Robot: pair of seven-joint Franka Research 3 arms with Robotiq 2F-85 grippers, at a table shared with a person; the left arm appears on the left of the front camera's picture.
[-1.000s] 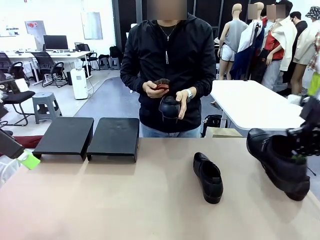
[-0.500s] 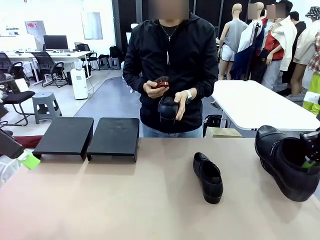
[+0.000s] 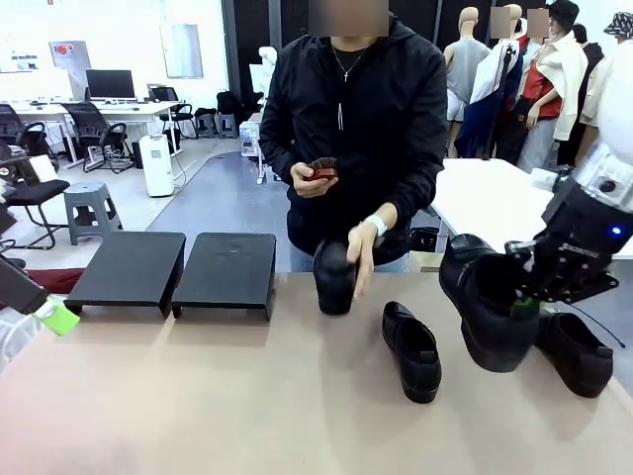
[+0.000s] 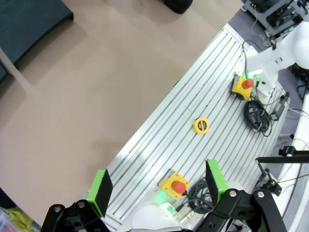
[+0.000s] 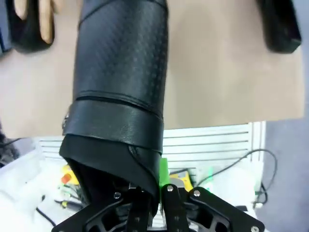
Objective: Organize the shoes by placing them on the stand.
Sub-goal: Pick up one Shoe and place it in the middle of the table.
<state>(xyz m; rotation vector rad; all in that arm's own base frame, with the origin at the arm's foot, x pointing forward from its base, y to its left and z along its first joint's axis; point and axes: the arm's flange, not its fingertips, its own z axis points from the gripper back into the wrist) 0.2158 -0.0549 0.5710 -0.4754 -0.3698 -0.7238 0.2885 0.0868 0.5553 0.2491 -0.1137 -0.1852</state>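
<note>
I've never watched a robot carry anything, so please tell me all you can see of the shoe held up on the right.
The held shoe is black, glossy and leather-looking, low-cut, with a rounded toe; close up, its surface shows a fine dotted texture. It tilts, toe up and heel down, seemingly clear of the table. The right gripper is shut on the rim of its opening. Another shoe lies just behind it.
</note>
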